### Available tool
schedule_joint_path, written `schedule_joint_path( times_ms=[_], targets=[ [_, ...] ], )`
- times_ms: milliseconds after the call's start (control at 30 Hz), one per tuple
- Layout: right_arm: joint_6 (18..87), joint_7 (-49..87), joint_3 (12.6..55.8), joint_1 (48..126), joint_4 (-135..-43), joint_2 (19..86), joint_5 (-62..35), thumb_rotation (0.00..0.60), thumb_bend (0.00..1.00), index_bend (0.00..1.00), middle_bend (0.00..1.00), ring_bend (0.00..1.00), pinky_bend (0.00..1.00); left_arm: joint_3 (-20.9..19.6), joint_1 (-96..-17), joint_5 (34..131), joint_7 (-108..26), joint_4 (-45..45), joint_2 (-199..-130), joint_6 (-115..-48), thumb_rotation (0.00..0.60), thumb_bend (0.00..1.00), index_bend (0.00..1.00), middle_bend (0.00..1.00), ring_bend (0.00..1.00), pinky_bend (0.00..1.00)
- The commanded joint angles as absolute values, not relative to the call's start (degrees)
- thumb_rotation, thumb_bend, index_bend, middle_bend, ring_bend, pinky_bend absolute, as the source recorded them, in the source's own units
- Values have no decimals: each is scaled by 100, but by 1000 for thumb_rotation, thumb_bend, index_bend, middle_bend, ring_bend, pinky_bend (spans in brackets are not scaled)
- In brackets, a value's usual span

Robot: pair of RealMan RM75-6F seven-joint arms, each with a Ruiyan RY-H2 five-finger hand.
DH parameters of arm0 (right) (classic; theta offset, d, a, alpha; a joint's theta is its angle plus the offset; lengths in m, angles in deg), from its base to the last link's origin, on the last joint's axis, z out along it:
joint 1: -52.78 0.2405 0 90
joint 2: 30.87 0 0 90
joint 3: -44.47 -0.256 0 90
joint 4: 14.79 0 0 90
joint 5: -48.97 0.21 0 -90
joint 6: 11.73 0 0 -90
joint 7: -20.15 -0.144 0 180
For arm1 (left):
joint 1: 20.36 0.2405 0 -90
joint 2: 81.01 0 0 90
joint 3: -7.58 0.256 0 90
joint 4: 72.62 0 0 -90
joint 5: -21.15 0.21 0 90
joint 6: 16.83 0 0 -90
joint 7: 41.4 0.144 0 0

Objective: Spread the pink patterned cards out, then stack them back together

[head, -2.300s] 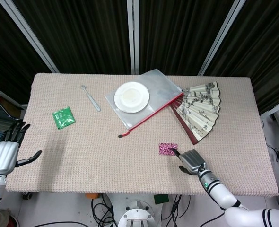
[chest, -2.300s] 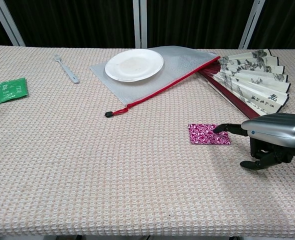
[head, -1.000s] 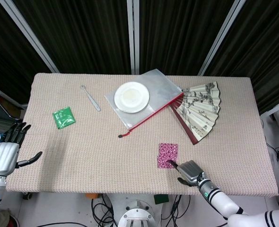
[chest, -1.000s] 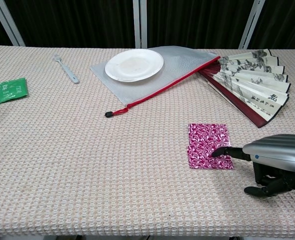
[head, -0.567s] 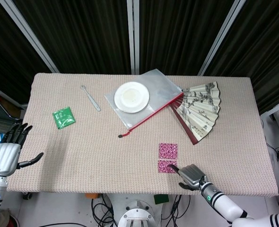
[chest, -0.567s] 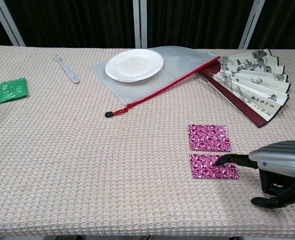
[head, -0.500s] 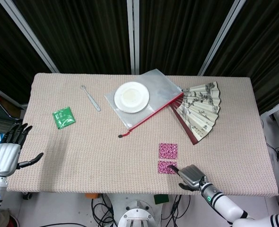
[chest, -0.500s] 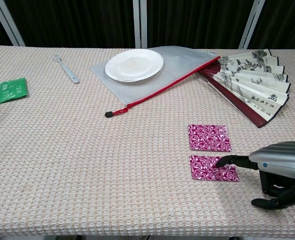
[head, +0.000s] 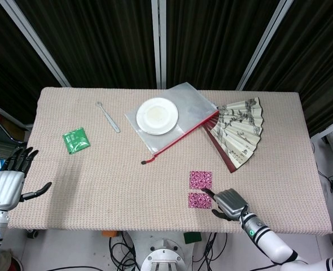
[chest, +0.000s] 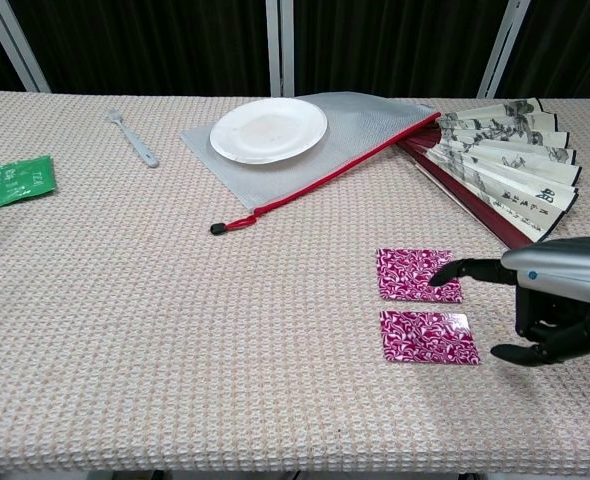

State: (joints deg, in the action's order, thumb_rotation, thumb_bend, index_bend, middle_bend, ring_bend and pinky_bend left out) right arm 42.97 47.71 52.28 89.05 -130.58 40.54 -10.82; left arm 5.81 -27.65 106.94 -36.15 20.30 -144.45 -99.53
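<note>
Two pink patterned cards lie apart on the woven table cover. The far card (chest: 416,275) (head: 200,179) and the near card (chest: 428,337) (head: 200,200) have a narrow gap between them. My right hand (chest: 560,295) (head: 229,202) is just right of them, one finger stretched out and the others curled under. That fingertip (chest: 440,277) sits at the far card's near right part; whether it touches, I cannot tell. My left hand (head: 5,183) hangs off the table's left edge with fingers spread, holding nothing.
A white plate (chest: 269,129) rests on a mesh zip pouch (chest: 375,115) at the back centre. An opened paper fan (chest: 510,165) lies at the back right. A metal utensil (chest: 133,138) and a green packet (chest: 15,181) lie at the left.
The right finger dragged the top card off the stack toward the near edge, leaving two separate cards. It has since left the near card and moved back to the far card.
</note>
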Motion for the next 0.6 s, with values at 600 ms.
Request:
schedule_joint_path(
  times_ms=[600],
  targets=[
    [3846,5469,4978,9651,-12559,4543,615,600,1000,114,1000,1000,934,555,-2805,10566,-3786,1871,-14464,-9807,74,103,72,50,33,170]
  ],
)
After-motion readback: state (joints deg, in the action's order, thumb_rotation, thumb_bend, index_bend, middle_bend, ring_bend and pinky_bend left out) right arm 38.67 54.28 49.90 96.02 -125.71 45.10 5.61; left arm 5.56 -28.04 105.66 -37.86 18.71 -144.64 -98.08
